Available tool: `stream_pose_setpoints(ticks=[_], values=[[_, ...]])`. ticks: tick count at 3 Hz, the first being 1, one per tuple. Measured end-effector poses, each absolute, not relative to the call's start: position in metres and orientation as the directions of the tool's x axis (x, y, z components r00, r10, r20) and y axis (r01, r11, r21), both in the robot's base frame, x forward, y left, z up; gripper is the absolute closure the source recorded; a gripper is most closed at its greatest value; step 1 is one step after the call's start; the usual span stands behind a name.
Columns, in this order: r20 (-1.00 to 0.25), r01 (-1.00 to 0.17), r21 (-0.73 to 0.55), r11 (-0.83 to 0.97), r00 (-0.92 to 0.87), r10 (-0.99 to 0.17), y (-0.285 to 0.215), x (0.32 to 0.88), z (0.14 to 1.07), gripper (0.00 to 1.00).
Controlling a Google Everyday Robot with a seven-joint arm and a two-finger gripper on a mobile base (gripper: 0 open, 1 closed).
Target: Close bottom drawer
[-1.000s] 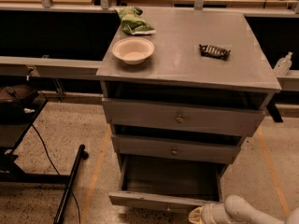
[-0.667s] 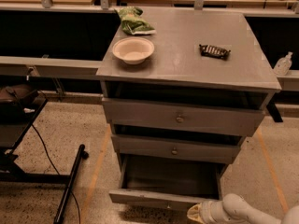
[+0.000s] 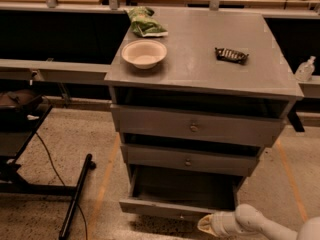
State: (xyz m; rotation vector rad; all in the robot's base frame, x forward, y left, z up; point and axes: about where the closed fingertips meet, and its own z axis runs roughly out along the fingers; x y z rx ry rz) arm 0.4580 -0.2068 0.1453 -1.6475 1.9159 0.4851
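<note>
The grey cabinet [image 3: 200, 71] has three drawers. The bottom drawer [image 3: 175, 207] is pulled out, with its dark inside open to view and its narrow front panel near the bottom edge of the camera view. The middle drawer [image 3: 188, 161] and the top drawer [image 3: 194, 127] sit further in, each with a small round knob. My gripper [image 3: 204, 224] comes in from the lower right on a white arm [image 3: 260, 225]. Its tip is just in front of the bottom drawer's front panel, right of centre.
On the cabinet top lie a white bowl [image 3: 144, 53], a green bag [image 3: 144, 23] and a dark wrapped bar [image 3: 231, 55]. A black stand with a cable [image 3: 75, 196] lies on the floor at left. A counter runs behind. A clear bottle [image 3: 304, 69] stands at right.
My gripper has moved a little to the left along the bottom drawer's front. The drawer stays pulled out but a little less than before.
</note>
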Motion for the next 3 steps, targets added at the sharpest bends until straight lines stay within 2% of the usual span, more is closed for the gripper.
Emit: stream_pose_setpoints(ticks=[1,2,3], values=[[-0.624,-0.981,-0.117,0.156,-0.049,-0.780,-0.191,0.487,0.146,1.00],[-0.625,-0.981,-0.117,0.156,-0.049,-0.779,-0.192,0.484,0.146,1.00],[-0.629,-0.981,-0.154,0.116,0.007,-0.777,-0.166,0.522,0.153,1.00]])
